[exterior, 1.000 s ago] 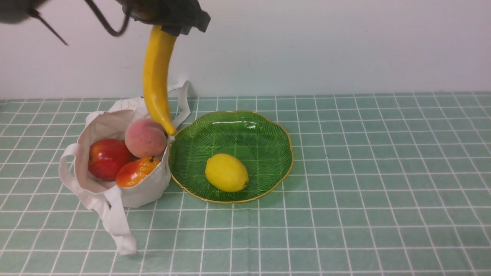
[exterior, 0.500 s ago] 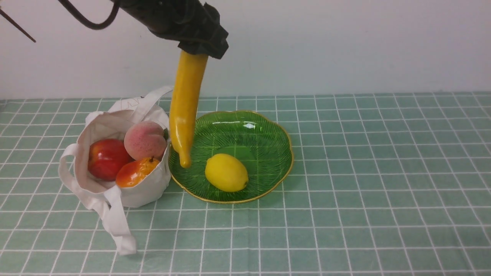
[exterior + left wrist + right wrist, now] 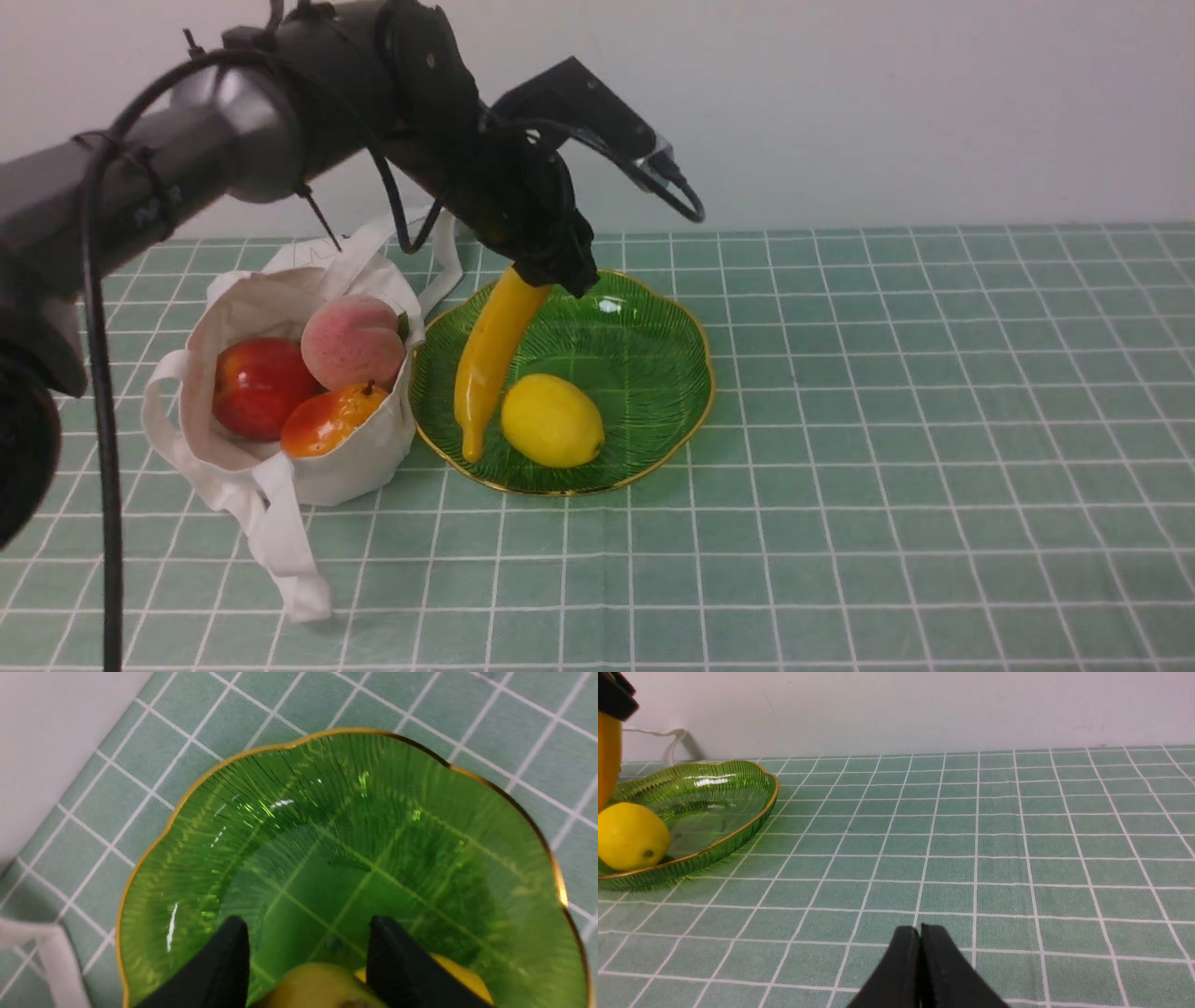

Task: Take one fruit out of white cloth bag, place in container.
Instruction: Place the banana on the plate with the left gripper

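My left gripper point(image 3: 551, 266) is shut on the upper end of the long yellow banana point(image 3: 490, 359). The banana slants down into the green glass dish point(image 3: 644, 341), its tip low near the dish's front left rim, beside the lemon point(image 3: 551, 420). In the left wrist view the two black fingers point(image 3: 224, 961) straddle the banana point(image 3: 317, 987) above the dish point(image 3: 373, 826). The white cloth bag point(image 3: 280, 467) lies left of the dish, holding a peach point(image 3: 353, 341) and two red-orange fruits. My right gripper point(image 3: 920, 933) is shut and holds nothing, low over the cloth.
A green checked tablecloth point(image 3: 934, 420) covers the table up to a pale wall behind. The bag's strap handles trail toward the front point(image 3: 289, 569) and toward the wall point(image 3: 448, 252). In the right wrist view the dish point(image 3: 714, 812) and lemon point(image 3: 630, 835) sit at far left.
My left arm has come down and rightward from above the bag, carrying the banana over the rim and lowering it into the dish beside the lemon. The right gripper shows no earlier frame.
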`<state>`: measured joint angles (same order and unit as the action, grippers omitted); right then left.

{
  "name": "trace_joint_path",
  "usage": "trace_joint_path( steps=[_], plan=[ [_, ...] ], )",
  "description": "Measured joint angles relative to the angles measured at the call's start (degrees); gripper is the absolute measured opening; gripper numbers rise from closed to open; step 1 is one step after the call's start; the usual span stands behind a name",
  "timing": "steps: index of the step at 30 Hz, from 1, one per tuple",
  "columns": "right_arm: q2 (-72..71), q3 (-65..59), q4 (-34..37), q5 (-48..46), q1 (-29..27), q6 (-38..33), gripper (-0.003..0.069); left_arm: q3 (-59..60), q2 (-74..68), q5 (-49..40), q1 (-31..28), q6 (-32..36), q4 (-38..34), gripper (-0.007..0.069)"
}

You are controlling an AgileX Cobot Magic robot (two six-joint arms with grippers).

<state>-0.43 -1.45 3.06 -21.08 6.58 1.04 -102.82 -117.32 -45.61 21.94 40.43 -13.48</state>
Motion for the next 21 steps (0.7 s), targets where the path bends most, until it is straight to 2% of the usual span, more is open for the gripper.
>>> trace_joint_path(
  steps=[6, 8, 10, 11, 12, 16, 17, 19, 21],
  plan=[
    [0.0, 0.0, 0.0, 0.0, 0.0, 0.0, -0.0012, 0.0, -2.9, 5.4, 1.6, 2.8, 0.0, 0.0298],
    [0.0, 0.0, 0.0, 0.0, 0.0, 0.0, -0.0012, 0.0, -3.5, 6.5, 1.7, 2.9, 0.0, 0.0323],
    [0.0, 0.0, 0.0, 0.0, 0.0, 0.0, -0.0012, 0.0, -3.9, 7.3, 1.7, 2.8, 0.0, 0.0384],
    [0.0, 0.0, 0.0, 0.0, 0.0, 0.0, -0.0012, 0.0, -3.9, 7.4, 1.7, 2.8, 0.0, 0.0391],
    [0.0, 0.0, 0.0, 0.0, 0.0, 0.0, -0.0012, 0.0, -4.1, 8.0, 1.7, 2.7, 0.0, 0.0454],
    [0.0, 0.0, 0.0, 0.0, 0.0, 0.0, -0.0012, 0.0, -3.7, 8.3, 1.7, 2.2, 0.0, 0.0592],
    [0.0, 0.0, 0.0, 0.0, 0.0, 0.0, -0.0012, 0.0, -3.3, 8.2, 1.7, 1.7, -0.1, 0.0605],
    [0.0, 0.0, 0.0, 0.0, 0.0, 0.0, -0.0012, 0.0, -2.6, 7.3, 1.7, 0.4, -0.1, 0.0610],
    [0.0, 0.0, 0.0, 0.0, 0.0, 0.0, -0.0012, 0.0, 0.6, 4.0, 1.7, -5.2, -0.1, 0.0549]
  ],
)
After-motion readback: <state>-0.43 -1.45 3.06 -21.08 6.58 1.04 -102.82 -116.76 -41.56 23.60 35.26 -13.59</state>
